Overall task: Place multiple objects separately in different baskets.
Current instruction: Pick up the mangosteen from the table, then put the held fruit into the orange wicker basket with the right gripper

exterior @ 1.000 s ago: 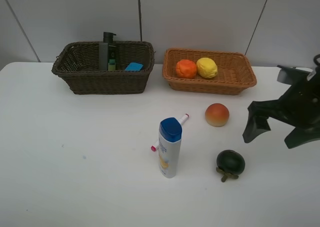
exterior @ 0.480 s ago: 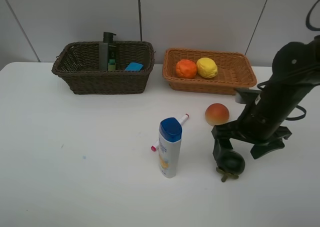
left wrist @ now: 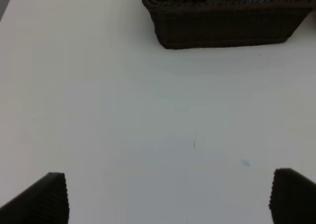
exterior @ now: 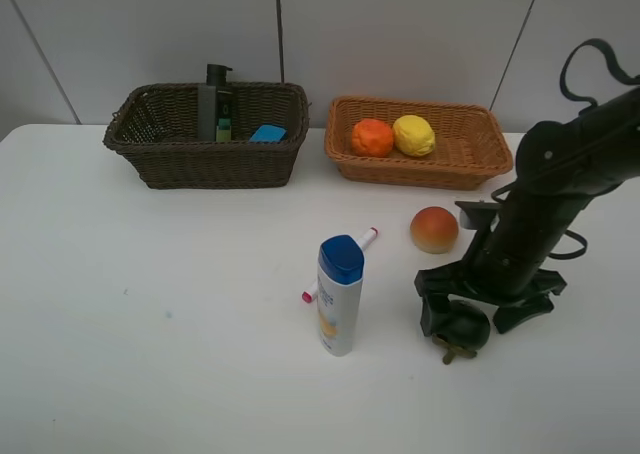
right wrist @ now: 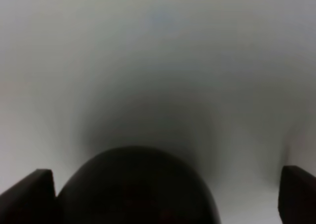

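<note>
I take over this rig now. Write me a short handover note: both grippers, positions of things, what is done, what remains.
Left gripper open over the table, holding nothing.
Right gripper open, jaws straddling the mangosteen, not closed.
Done: pump bottle and eraser in the dark basket; orange and lemon in the tan basket.
On the table: peach, upright white bottle, marker behind it.
Left: mangosteen and peach, likely to the tan basket; bottle and marker, likely to the dark one.

White table (exterior: 150, 334): mangosteen (exterior: 462, 326) between the right gripper (exterior: 468, 309) jaws, peach (exterior: 434, 229) near it; bottle (exterior: 338, 294), marker (exterior: 365, 237), brown basket (exterior: 205, 162), tan basket (exterior: 420, 170) farther off.
</note>
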{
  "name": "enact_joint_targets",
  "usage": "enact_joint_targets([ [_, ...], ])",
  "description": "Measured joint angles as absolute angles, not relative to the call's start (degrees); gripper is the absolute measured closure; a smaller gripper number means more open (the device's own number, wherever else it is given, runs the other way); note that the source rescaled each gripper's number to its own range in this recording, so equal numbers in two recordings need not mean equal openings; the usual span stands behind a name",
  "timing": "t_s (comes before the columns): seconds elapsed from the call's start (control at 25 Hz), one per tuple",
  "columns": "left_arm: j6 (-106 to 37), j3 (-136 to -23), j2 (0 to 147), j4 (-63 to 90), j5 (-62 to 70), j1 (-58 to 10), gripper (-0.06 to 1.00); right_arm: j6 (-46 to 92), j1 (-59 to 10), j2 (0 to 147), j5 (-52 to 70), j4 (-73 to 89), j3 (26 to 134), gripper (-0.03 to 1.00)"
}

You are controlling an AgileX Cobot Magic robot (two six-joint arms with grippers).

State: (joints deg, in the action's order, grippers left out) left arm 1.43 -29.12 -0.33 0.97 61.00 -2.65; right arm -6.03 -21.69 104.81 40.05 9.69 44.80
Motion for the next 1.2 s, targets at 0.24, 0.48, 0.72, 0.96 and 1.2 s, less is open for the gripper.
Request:
enact_joint_targets([
  [0.24, 1.43, -29.12, -0.33, 0.97, 61.00, -2.65, -0.06, -6.20, -21.69, 105.73, 40.65, 9.17, 45.37, 0.11],
  [0.48, 1.43, -29.12, -0.33, 0.97, 61.00, -2.65, -0.06, -5.96, -21.69, 105.99, 41.53, 9.27, 45.37, 0.35],
  [0.72, 1.43, -29.12, -0.33, 0.97, 61.00, -2.65, -0.06, -5.38, -21.69, 106.45, 48.89, 8.73, 51.40, 0.35],
  [0.96, 1.43, -29.12, -0.33, 0.97, 61.00, -2.65, -0.06, -5.37, -21.23, 106.38, 59.82, -0.69, 69.11, 0.35],
  [1.2, 1.43, -29.12, -0.33, 0.97, 61.00, -2.65, -0.06, -5.78, -15.45, 108.65, 60.96, -3.72, 86.52, 0.35],
])
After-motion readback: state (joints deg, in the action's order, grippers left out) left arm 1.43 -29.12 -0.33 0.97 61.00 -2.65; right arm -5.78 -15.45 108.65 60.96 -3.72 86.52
